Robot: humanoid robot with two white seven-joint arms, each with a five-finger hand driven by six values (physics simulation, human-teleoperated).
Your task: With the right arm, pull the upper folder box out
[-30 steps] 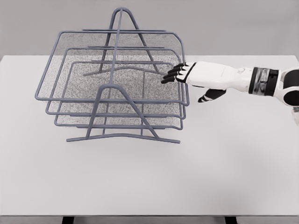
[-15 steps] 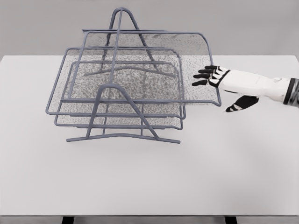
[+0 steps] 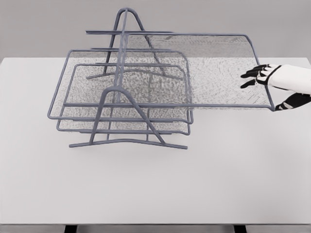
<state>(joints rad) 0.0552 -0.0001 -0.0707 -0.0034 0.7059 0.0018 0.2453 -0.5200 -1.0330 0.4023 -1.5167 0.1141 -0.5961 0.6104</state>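
The grey wire rack stands at the back left of the white table and holds three mesh trays. The upper tray juts far out to the right of the rack, with its right rim near the table's right side. My right hand comes in from the right edge. Its black fingers hook over the tray's right rim and the thumb sits below it, held apart, so the hand is open. The middle tray and lower tray sit inside the rack.
The rack's two A-shaped end frames rise at the front and at the back. Bare tabletop stretches across the whole front and under the pulled-out tray.
The upper tray has slid steadily to the right out of the rack. My right hand has moved right with it, from beside the rack to the picture's right edge.
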